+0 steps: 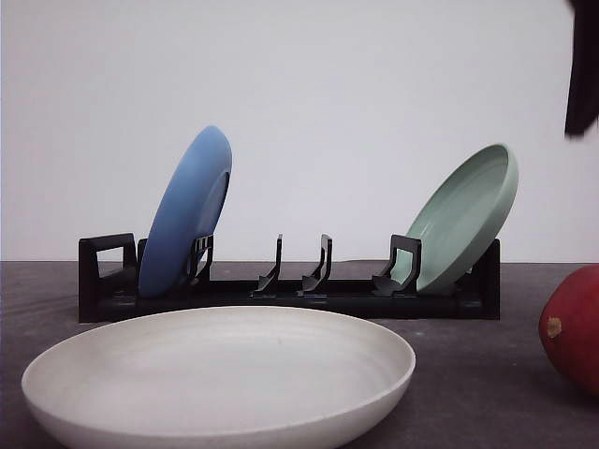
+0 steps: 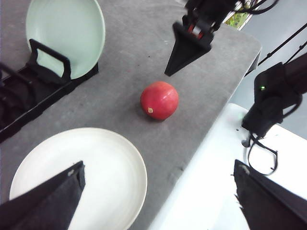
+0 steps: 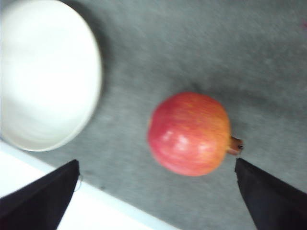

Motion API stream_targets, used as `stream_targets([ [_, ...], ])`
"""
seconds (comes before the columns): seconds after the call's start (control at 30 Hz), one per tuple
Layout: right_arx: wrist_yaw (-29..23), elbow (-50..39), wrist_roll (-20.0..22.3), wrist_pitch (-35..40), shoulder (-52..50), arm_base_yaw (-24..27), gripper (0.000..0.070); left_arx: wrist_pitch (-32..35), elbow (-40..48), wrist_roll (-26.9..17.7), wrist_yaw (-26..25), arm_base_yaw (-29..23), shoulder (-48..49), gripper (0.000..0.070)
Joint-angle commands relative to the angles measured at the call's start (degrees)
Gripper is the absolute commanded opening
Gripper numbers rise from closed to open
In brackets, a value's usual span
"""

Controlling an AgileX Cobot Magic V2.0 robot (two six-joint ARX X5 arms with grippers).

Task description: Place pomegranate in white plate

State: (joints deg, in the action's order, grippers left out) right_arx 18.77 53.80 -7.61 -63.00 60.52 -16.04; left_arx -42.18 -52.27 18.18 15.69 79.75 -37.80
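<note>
Nearest us sits the plate (image 1: 220, 374), wide, shallow and bare, on the grey table (image 1: 468, 393). Just past its rim, off to one side, the pomegranate (image 1: 573, 327) rests on the table, apart from the plate and untouched.

Our right gripper (image 3: 156, 191) hangs above the fruit with its fingers spread wide and nothing between them; the pomegranate lies just ahead of the gap, its brown crown (image 3: 235, 145) pointing toward one fingertip, and the plate lies off beyond the other finger. From the left wrist we see that same gripper (image 2: 184, 50) poised over the far side of the fruit, well clear of it. Our left gripper (image 2: 158, 191) also stands wide and empty, over the plate's edge, with the pomegranate ahead of it.

Behind all this stands the black rack (image 1: 281, 285), holding a blue plate (image 1: 187, 210) and a green plate (image 1: 468, 215) on edge.

We judge the step to be the approach before the grasp. Next, we should centre the right fingers on the fruit, come down around its widest part, and close gently, since a smooth round fruit may roll.
</note>
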Motion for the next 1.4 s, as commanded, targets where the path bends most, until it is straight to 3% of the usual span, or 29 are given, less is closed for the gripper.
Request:
stream_targets([
  [0.0, -2.71, 1.01, 1.22, -0.08, 2.48, -1.33, 0.07, -1.69, -0.96, 1.65, -0.34, 0.89, 1.61, 0.0593],
  [0.23, -8.74, 1.01, 3.83, 1.42, 11.58, -4.18, 0.07, -7.14, -0.96, 5.06, -0.3, 0.87, 9.0, 0.0592],
  [1.0, -8.32, 1.01, 5.5, 7.76, 29.69, -7.52, 0.0699, -8.01, -0.96, 5.52, 0.73, 0.87, 12.54, 0.0592],
  [1.03, -8.33, 1.01, 5.5, 7.62, 29.81, -7.52, 0.0686, -8.01, -0.96, 5.52, 0.93, 0.87, 12.54, 0.0592],
  [1.17, -8.34, 1.01, 5.49, 7.3, 29.81, -7.52, 0.0492, -8.01, -0.96, 5.52, 0.99, 0.87, 12.54, 0.0592],
  [1.37, -8.31, 3.17, 5.23, 6.48, 29.81, -7.86, 0.0467, -7.95, -0.96, 5.8, 1.02, 0.87, 12.54, 0.0592],
])
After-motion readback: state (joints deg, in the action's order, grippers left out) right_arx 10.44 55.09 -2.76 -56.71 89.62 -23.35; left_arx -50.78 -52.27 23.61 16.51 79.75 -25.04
